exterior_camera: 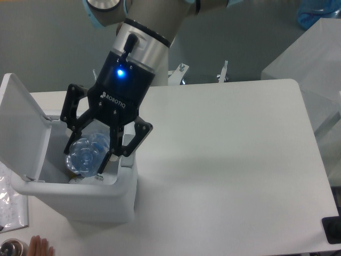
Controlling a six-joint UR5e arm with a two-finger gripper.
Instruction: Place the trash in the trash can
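The gripper (90,153) pinches the crushed bottle (85,154) between its fingers, inside the mouth of the trash can (80,200) at the tabletop's front-left corner, lid (21,125) hinged open. Risk: the right finger sits close to the can's right rim; contact there could shift the can or snag the bottle on release.

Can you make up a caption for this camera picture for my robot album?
The robot's claw holds a crushed clear bottle over the open white trash can.
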